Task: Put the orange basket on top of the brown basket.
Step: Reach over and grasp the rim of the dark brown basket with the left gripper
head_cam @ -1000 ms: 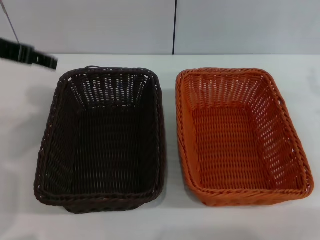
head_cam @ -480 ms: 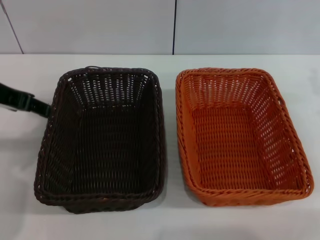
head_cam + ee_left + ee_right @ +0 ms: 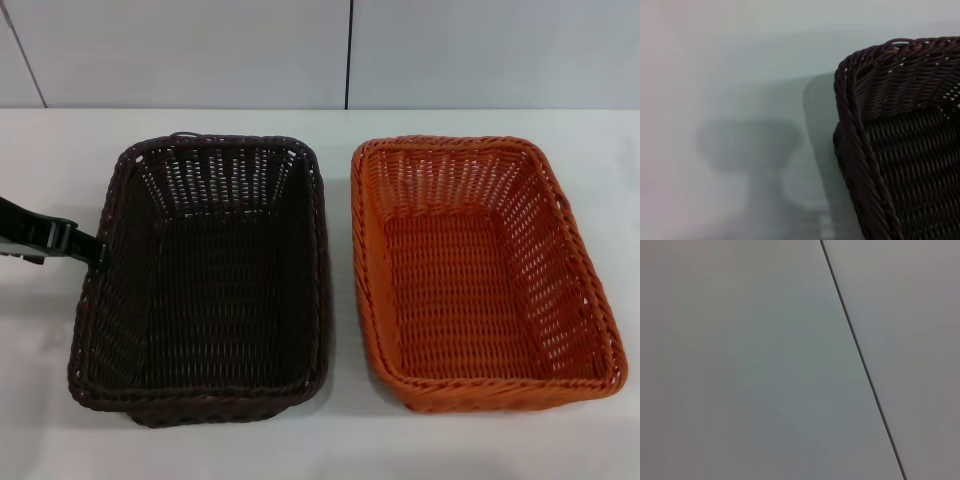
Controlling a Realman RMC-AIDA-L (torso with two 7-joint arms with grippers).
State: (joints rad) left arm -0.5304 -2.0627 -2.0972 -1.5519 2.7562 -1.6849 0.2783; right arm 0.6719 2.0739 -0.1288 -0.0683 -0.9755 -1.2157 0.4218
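The brown basket point(image 3: 205, 280) sits on the left of the white table and is empty. The orange basket point(image 3: 480, 270) sits beside it on the right, a narrow gap apart, also empty. My left gripper point(image 3: 88, 248) reaches in from the left edge of the head view and is low at the brown basket's left rim, at or touching it. The left wrist view shows a corner of the brown basket point(image 3: 900, 150) up close, with the arm's shadow on the table. My right gripper is out of view.
The white table point(image 3: 340, 440) has bare strips in front of and behind the baskets. A grey panelled wall point(image 3: 200, 50) with a vertical seam stands behind the table. The right wrist view shows only wall panels point(image 3: 740, 365) and a seam.
My left gripper has come down from the upper left above the table to the brown basket's left rim. Both baskets have stayed in place.
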